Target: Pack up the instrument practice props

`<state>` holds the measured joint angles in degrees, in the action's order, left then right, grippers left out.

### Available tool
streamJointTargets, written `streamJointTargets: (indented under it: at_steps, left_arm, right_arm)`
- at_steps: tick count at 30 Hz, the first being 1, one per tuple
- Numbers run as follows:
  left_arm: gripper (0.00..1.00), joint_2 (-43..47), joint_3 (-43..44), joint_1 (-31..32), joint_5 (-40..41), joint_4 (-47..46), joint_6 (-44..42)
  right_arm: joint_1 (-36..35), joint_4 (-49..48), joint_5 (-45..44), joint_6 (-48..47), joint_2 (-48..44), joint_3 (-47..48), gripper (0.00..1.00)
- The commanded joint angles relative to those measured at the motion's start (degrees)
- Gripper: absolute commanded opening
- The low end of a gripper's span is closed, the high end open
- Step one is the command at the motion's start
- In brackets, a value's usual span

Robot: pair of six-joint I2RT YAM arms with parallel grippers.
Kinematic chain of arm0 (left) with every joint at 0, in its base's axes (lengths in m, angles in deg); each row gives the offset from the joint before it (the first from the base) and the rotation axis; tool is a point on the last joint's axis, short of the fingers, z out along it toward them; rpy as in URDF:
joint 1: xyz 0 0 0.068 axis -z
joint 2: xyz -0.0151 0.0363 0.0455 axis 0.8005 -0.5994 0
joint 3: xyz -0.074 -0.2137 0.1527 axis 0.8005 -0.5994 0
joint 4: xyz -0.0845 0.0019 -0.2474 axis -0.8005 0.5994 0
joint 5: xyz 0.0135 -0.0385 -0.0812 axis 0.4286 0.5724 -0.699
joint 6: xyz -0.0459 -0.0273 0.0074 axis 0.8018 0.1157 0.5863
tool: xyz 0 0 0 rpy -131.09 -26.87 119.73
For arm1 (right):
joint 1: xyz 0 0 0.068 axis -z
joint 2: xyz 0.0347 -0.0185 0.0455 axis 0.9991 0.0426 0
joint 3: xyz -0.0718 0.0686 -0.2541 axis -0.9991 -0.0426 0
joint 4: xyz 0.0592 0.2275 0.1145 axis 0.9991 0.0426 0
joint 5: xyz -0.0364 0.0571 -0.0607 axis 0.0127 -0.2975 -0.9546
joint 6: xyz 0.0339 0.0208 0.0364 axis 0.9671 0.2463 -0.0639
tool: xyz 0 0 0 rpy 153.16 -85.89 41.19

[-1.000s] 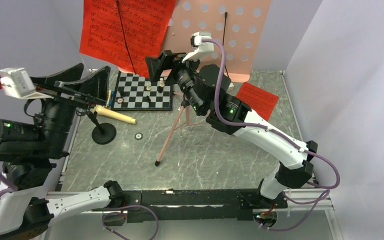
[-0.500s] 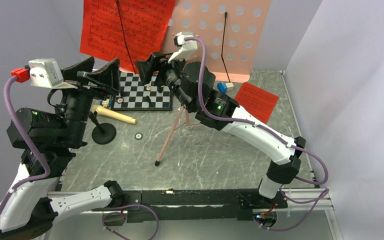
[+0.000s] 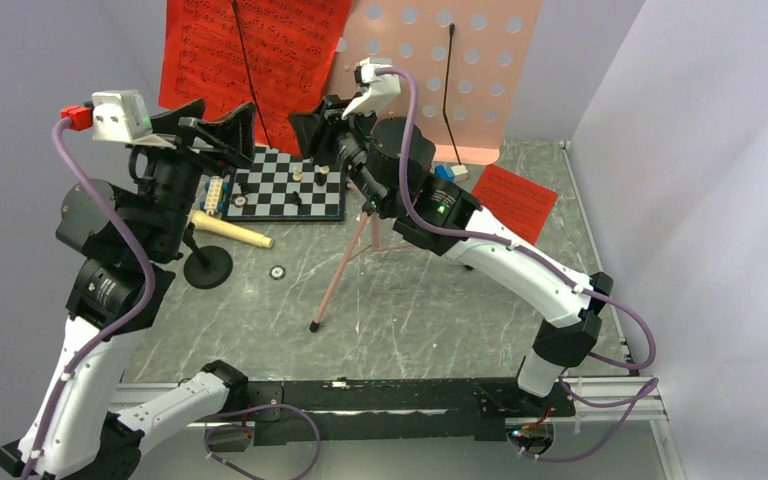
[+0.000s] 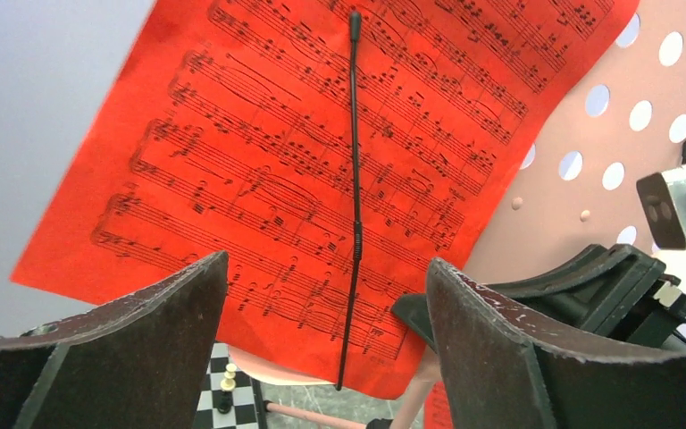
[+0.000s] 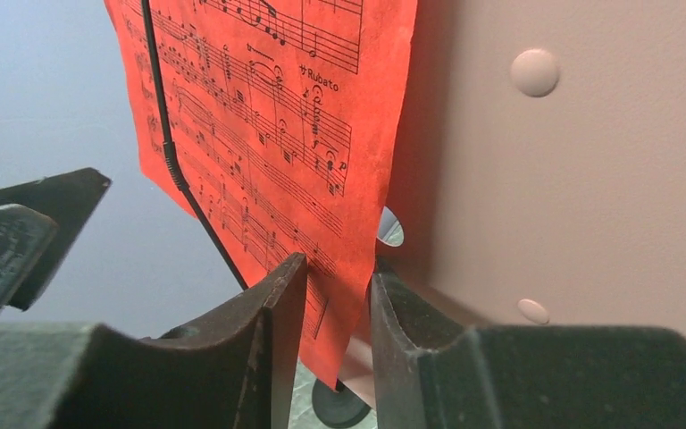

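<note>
Table (image 3: 410, 290): red sheet (image 3: 200, 60) upright on pink stand (image 3: 485, 150), right claw (image 5: 339, 268) straddling edge.

Red sheet-music page (image 3: 280, 50) on pink perforated tripod music stand (image 3: 475, 155); black-and-white chessboard (image 3: 270, 190) before it; cream bat-like rod at front-left corner of chessboard.

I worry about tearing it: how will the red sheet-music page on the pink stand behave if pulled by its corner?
Probably floppy: the page lifts off the stand at its edge. It may snag or tear, since a black wire holder pins it. Likely light, being thin.
</note>
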<state>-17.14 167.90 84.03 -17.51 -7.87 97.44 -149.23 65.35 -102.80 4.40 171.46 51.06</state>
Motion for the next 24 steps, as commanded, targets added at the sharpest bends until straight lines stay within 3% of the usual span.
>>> streamJointTargets:
  at_steps: [1, 8, 16, 24]
  left_arm:
    - [0.85, -0.69, -0.24, -3.01, -9.89, -4.23, 5.19]
    - [0.87, -4.17, 2.50, -7.73, -15.91, -5.46, 8.35]
    - [0.83, -7.29, 2.96, -13.26, -21.64, -9.62, 13.03]
    - [0.65, -8.67, 2.55, -14.21, -23.95, -12.91, 14.37]
  right_arm:
    - [0.77, -3.03, 1.22, -0.39, -0.88, -0.05, 0.31]
    - [2.38, -6.47, 3.02, 0.77, -3.57, -5.43, 0.00]
    - [3.21, -6.56, 5.32, 0.49, -4.13, -5.75, 0.00]
    - [3.51, -6.35, 7.40, -0.14, -4.46, -5.35, 0.00]
